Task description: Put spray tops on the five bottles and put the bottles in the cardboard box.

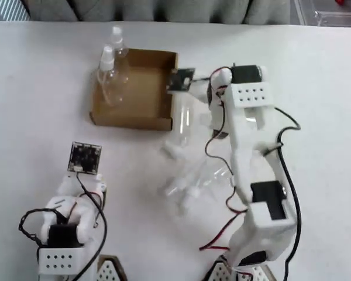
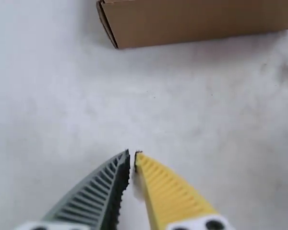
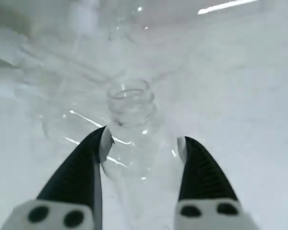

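right claw (image 3: pixel 142 136) astride bottle (image 3: pixel 130 101), left claw (image 2: pixel 132 155) closed

Left hand (image 2: pixel 132 163) fingers closed over white table (image 2: pixel 206 124), cardboard box (image 2: pixel 197 19) beyond

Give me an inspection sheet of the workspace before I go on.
Surface: white table.
Job's things: cardboard box holds two topped bottles; an uncapped bottle lies outside the box; loose bottles and spray tops heaped mid-table.
Clutter: nothing seen.
Grippers: left gripper shut above the table, short of the box; right gripper open, astride the uncapped bottle.
Cables: wires run along the right arm; a black loop at the left arm.
Surroundings: clear container beyond the far edge.
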